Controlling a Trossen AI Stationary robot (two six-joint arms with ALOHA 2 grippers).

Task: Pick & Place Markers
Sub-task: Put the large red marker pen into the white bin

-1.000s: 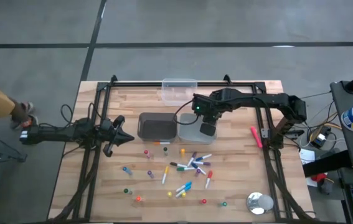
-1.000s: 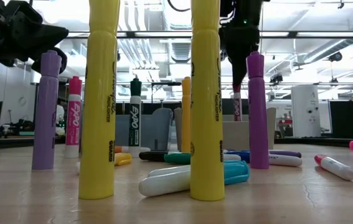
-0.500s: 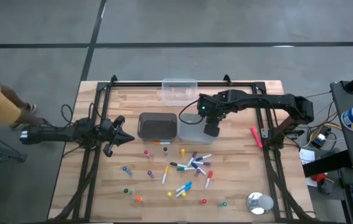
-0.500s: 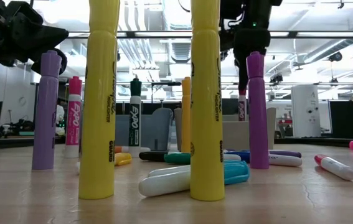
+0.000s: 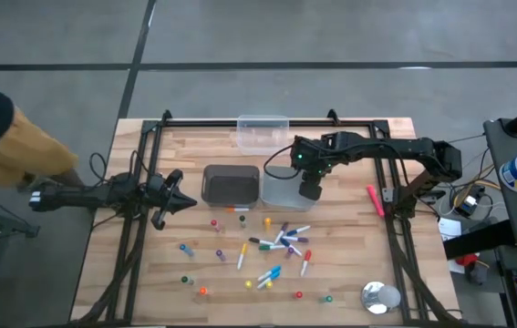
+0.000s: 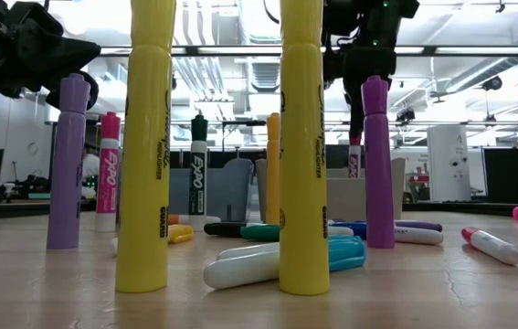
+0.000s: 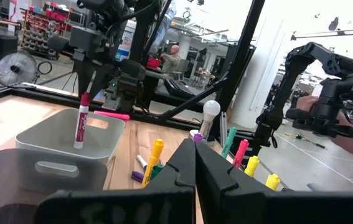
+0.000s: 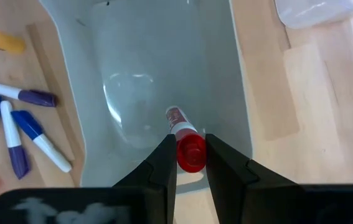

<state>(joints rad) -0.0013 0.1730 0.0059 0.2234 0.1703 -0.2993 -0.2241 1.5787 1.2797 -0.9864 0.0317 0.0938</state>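
My right gripper (image 5: pixel 310 189) hangs over the light grey bin (image 5: pixel 281 193), shut on a white marker with a red cap (image 8: pixel 175 118). That marker (image 7: pixel 81 127) points down into the bin's opening. Many more markers (image 5: pixel 276 244) stand or lie scattered on the wooden table near the front, with yellow and purple ones (image 6: pixel 303 146) upright close to the low camera. My left gripper (image 5: pixel 183 202) waits shut and level at the table's left, beside the dark bin (image 5: pixel 231 184). My right gripper pinches the marker's red cap end (image 8: pixel 190 154) between its two fingers (image 8: pixel 164 155). The fingers come from above, pointing steeply down. The marker hangs upright below them, clear of the table, its lower end (image 7: pixel 76 145) at about the bin's rim.
A clear plastic container (image 5: pixel 261 132) stands behind the bins. A pink marker (image 5: pixel 374 200) lies at the right rail and a white bulb-shaped thing on a round silver base at the near right corner. A person (image 5: pixel 3 146) stands at the table's left edge.
My right gripper has shifted a little toward the table's right edge over the light bin, still shut on the marker, which stays upright. The person at the left has moved closer in.
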